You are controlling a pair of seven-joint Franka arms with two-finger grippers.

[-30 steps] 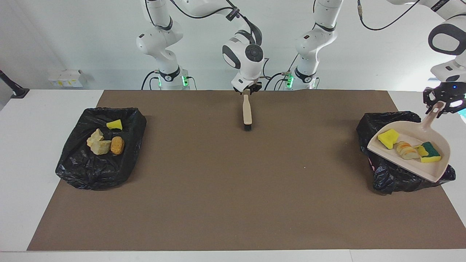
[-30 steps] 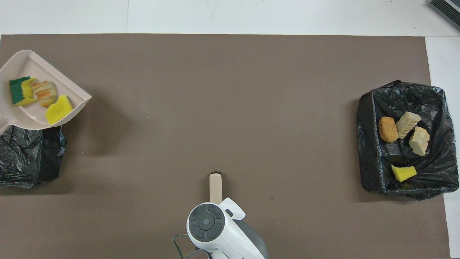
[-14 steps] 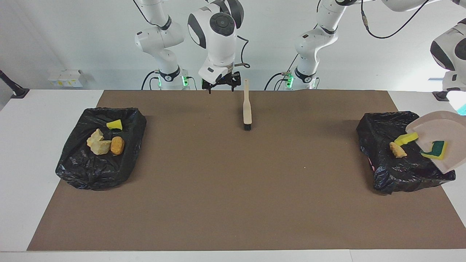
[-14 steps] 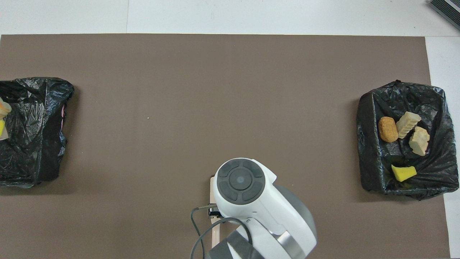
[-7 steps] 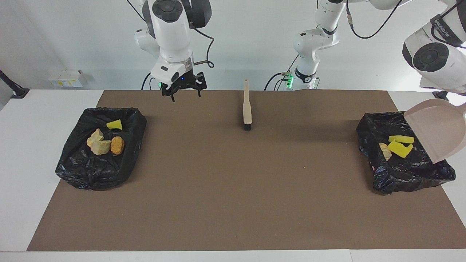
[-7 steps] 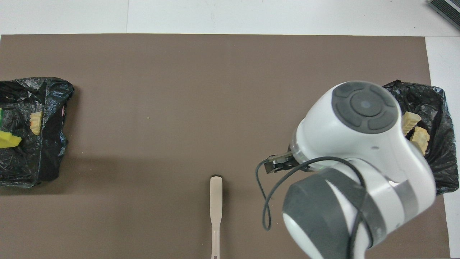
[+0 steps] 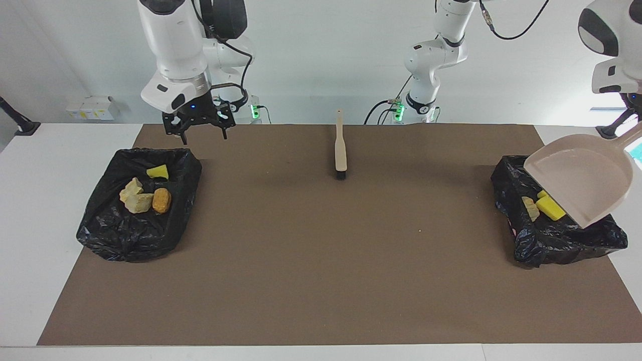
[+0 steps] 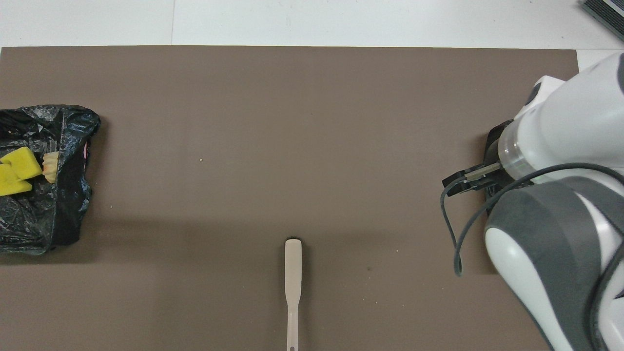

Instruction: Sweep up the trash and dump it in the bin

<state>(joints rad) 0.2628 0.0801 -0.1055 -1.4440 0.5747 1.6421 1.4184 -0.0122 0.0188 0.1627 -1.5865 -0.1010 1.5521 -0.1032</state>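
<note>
My left gripper (image 7: 638,126) is at the view's edge, shut on the handle of the beige dustpan (image 7: 582,176). The pan hangs tilted and empty over the black bin (image 7: 556,245) at the left arm's end. Yellow trash chunks (image 7: 550,207) and a tan one (image 7: 529,208) lie in that bin; they also show in the overhead view (image 8: 17,168). My right gripper (image 7: 198,124) is open and empty over the mat, beside the other black bin (image 7: 135,235), which holds several trash chunks (image 7: 161,199). The beige brush (image 7: 341,150) lies on the mat near the robots.
A brown mat (image 7: 321,281) covers the table. A tiny crumb (image 7: 420,231) lies on it toward the left arm's end. In the overhead view my right arm (image 8: 560,204) hides the bin at its end. White boxes (image 7: 93,108) stand by the wall.
The left arm tipped the dustpan and its three chunks slid into the bin; the pan is now empty. My right gripper let go of the brush and swung toward its own end's bin.
</note>
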